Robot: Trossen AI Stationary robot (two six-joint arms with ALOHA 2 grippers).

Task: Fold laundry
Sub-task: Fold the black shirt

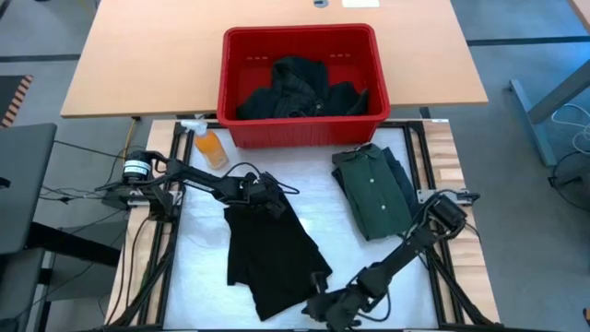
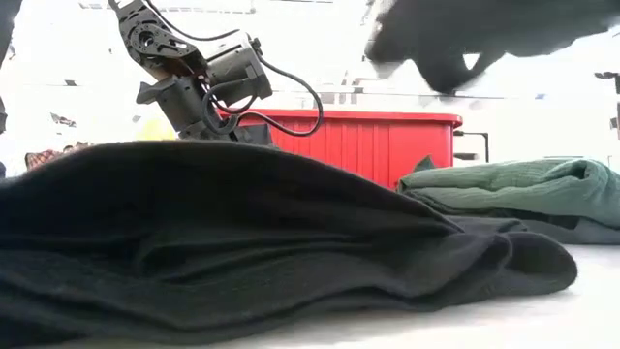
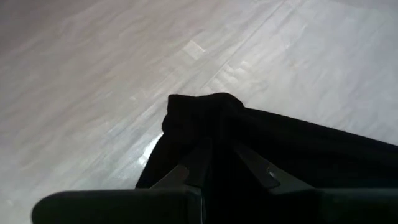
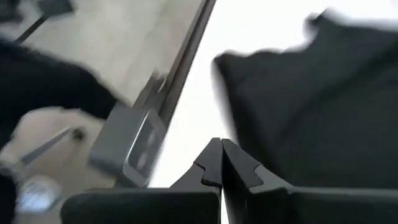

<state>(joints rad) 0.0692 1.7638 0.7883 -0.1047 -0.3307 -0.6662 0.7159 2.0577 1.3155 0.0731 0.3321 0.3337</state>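
Note:
A black garment point(image 1: 272, 254) lies spread on the white table top, running from the middle toward the near edge; in the low view it is a wide dark mound point(image 2: 242, 233). My left gripper point(image 1: 267, 192) is shut on its far end. My right gripper point(image 1: 315, 308) hovers shut by the garment's near right corner, and its fingertips point(image 4: 221, 149) meet over bare table with no cloth between them. A folded green shirt point(image 1: 373, 189) rests flat on the table's right side. My left gripper pinches a bunched part of the black garment's far end point(image 3: 208, 134) between its two fingers point(image 3: 258, 169). The fingers slant downward from the table's left. The held cloth rises in a small hump point(image 3: 199, 106) just past the fingertips, while the rest lies on the table.
A red plastic basket point(image 1: 230, 92) with more dark clothes stands at the far edge. An orange spray bottle point(image 1: 210, 146) lies at the far left. The table's metal frame rail point(image 4: 134, 146) runs close to my right gripper. Bare white surface shows left of the garment.

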